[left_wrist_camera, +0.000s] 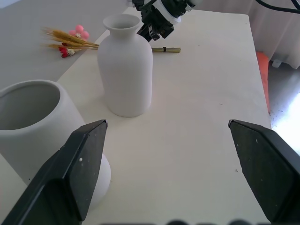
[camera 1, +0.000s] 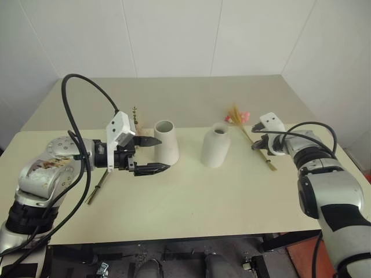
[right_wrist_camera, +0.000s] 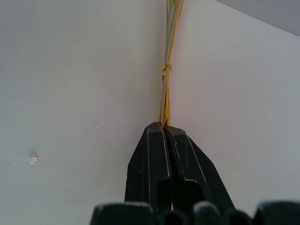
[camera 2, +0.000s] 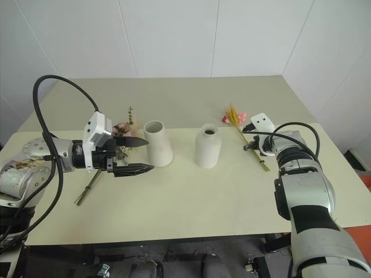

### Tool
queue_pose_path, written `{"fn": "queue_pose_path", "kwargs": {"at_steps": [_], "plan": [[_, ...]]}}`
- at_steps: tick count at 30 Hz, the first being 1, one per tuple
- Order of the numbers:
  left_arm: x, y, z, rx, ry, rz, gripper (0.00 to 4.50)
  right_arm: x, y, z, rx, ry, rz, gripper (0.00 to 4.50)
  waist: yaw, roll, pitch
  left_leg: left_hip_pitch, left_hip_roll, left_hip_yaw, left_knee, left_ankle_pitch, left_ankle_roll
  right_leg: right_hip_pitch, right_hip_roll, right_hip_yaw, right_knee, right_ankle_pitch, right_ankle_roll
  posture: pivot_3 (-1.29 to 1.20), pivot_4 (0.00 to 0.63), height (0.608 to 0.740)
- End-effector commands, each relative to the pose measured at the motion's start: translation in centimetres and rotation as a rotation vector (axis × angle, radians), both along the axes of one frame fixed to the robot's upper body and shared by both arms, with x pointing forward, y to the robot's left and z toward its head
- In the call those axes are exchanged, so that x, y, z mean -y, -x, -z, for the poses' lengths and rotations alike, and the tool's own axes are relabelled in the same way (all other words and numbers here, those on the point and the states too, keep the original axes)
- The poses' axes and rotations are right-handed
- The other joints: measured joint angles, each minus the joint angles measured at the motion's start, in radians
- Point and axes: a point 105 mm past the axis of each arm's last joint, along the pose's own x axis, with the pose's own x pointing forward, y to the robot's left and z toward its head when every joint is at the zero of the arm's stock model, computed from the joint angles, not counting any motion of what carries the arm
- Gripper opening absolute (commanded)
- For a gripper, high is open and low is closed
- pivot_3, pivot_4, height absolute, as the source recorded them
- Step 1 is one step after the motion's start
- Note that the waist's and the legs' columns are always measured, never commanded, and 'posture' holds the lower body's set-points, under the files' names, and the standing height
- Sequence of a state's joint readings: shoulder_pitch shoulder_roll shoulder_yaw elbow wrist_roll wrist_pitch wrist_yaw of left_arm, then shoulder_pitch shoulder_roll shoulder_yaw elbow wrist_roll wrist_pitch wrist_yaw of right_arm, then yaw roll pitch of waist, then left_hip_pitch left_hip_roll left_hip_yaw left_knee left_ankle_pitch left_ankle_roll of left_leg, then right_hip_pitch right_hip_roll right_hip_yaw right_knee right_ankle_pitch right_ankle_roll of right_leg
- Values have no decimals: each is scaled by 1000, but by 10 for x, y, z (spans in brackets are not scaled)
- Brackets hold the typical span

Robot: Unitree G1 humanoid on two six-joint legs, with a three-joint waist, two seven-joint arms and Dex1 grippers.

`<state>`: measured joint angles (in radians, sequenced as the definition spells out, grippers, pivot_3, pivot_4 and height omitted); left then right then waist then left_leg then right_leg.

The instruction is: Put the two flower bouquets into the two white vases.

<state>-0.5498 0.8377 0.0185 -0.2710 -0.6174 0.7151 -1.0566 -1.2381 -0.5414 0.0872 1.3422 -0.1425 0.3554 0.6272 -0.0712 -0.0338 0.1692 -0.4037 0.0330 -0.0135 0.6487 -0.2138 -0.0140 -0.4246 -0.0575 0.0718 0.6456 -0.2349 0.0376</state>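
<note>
we are pinching the slim bunch of golden wheat-like stalks with small pink-red blossoms [camera 2: 243, 134] in our right claw [right_wrist_camera: 164, 127], its fingers pressed together on the stems while the bunch is lying on the pale cream surface [camera 2: 191, 197], to the right of the matte white bottle-shaped vase with the narrow neck [camera 2: 207, 146]. our left claw [camera 2: 134, 155] is hanging wide apart beside the matte white tapered vase with the wide mouth [camera 2: 157, 143]. the bushy bunch of pink roses [camera 2: 122, 128] is lying behind it. we are aiming to lift straight up, tip the stem ends downward, and line them over the narrow neck before lowering.
</note>
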Motion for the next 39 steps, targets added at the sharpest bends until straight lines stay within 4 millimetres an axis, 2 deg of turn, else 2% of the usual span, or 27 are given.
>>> {"fn": "queue_pose_path", "kwargs": {"at_steps": [1, 4, 9, 11, 13, 16, 19, 21, 27, 31, 39], "plan": [[-1, 2, -14, 73, -7, 4, 4500, 6, -12, -47, 165, -42, 46, 23, -1, 0, 0, 0, 0, 0, 0, 0, 0, 0, 0, 0, 0, 0, 0, 0, 150, 740], [-1, 2, -15, 71, -9, 5, 4500, 7, -16, -79, 297, -111, 54, 23, 0, 0, 0, 0, 0, 0, 0, 0, 0, 0, 0, 0, 0, 0, 0, 0, 150, 740], [0, 2, -15, 63, -10, 11, 4500, 10, -15, -153, 690, -299, 94, 23, -1, 0, 0, 0, 0, 0, 0, 0, 0, 0, 0, 0, 0, 0, 0, 0, 150, 740], [0, 2, -16, 59, -10, 15, 4500, 5, -2, -178, 848, -398, 70, 23, 2, 0, 0, -1, 0, 0, -1, 0, 0, -1, 0, 0, 0, 0, 0, 0, 150, 740], [-1, 2, -16, 53, -9, 16, 4500, -7, 19, -199, 1031, -518, 34, 23, 3, 0, 0, -1, 1, -2, -1, 0, 0, 0, 0, -2, 0, 0, 0, 0, 150, 740], [-4, 0, -15, 42, -10, 9, 4500, -29, 49, -213, 1156, -674, 30, 23, 1, 1, 0, -1, 1, -3, -1, 0, 0, 0, 0, -2, 1, 0, 0, 0, 150, 740], [-6, -1, -14, 35, -10, -1, 4500, -44, 72, -214, 1213, -811, 18, 23, 4, 1, 1, -1, 1, -3, -1, 0, 0, -1, 0, -1, 3, 0, 0, 0, 150, 740], [-7, -2, -13, 33, -9, -12, 4500, -64, 86, -205, 1215, -843, -45, 23, 4, 1, 1, 0, 1, -3, -1, 0, 0, -1, 0, -2, 3, 0, 0, 0, 150, 740], [-12, -2, -10, 23, -3, -38, 4500, -92, 109, -196, 1194, -915, -128, 23, 9, 1, 1, -1, 0, -3, 0, 0, 0, -1, 0, -2, 2, 0, 0, 0, 150, 740], [-14, -2, -9, 13, 8, -53, 4500, -98, 105, -180, 1182, -889, -116, 23, 7, 1, 1, 0, 1, -4, 0, 0, 0, -1, 1, -3, 2, 0, 0, 0, 150, 740], [-18, 0, -8, 7, -1, -72, 4500, -106, 88, -162, 1158, -856, -94, 23, 4, 1, 1, 0, 1, -3, -1, 0, 0, -1, 1, -2, 2, 0, 0, 0, 150, 740]]}}
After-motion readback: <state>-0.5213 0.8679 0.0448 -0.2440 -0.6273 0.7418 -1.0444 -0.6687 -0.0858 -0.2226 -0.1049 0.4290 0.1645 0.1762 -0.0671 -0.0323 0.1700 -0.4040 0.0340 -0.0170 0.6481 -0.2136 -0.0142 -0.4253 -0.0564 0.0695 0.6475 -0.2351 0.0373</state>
